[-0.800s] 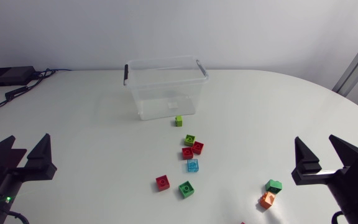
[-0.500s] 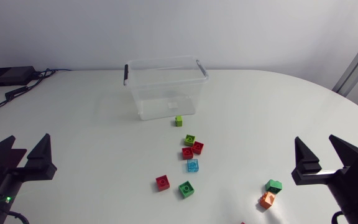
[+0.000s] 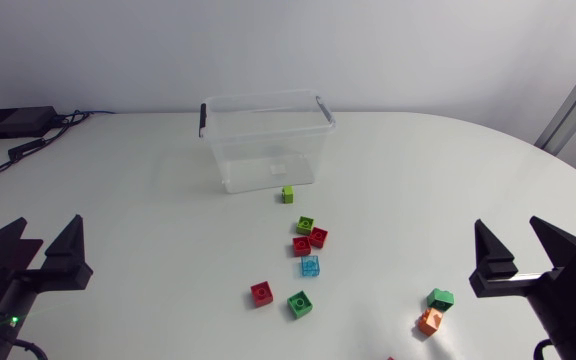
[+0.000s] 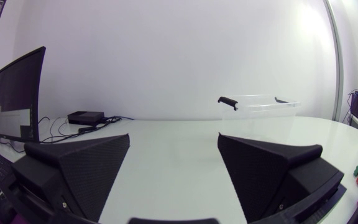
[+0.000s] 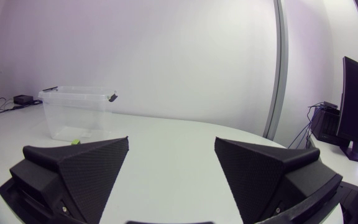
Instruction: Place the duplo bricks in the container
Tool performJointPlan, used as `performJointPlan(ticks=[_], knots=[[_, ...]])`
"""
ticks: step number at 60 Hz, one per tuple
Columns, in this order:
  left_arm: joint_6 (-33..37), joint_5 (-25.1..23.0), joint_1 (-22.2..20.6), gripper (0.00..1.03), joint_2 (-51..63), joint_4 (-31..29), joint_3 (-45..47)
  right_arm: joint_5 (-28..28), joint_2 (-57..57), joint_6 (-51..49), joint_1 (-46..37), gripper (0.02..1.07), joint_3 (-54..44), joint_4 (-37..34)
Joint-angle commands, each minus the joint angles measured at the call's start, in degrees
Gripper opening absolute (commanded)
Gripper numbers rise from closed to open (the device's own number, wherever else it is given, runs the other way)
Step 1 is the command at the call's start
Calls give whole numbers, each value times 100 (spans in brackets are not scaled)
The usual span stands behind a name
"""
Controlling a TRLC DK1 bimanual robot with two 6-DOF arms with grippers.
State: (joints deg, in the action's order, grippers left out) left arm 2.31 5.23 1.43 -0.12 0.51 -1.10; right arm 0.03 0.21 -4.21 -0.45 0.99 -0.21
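Both the left tool (image 3: 46, 228) and the right tool (image 3: 508, 228) are hanging released, gripping nothing, so the first pick seems pending. The bricks (image 3: 309, 240) are lying scattered on the bench (image 3: 148, 200) near the clear container (image 3: 266, 140). Next probably means lowering one tool over a brick.

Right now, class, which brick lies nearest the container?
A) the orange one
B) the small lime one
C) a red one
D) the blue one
B: the lime brick sits just in front of the container, closer than any other.
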Motion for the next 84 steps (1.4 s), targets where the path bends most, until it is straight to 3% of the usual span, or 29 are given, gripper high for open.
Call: performJointPlan(ticks=[1,13,28,44,51,64,84], knots=[[-108,13,-20,99,-67,-34,-109,14,-47,113,10,102,-91,-6],[-143,13,-38,99,548,-218,-769,23,93,122,18,102,111,-6],[-283,13,-301,96,2227,-702,-1929,41,1289,131,36,102,744,161],[-389,65,-714,96,4319,-2266,-3572,41,2634,482,54,102,1781,-348],[156,57,-969,96,5136,-2925,-4144,41,3011,588,54,102,2036,-524],[692,-365,-1470,96,6428,-3725,-4803,32,3934,746,54,102,2906,-1667],[1606,-831,-2560,96,7992,-3857,-5251,6,5288,1414,-8,102,4163,-3425]])
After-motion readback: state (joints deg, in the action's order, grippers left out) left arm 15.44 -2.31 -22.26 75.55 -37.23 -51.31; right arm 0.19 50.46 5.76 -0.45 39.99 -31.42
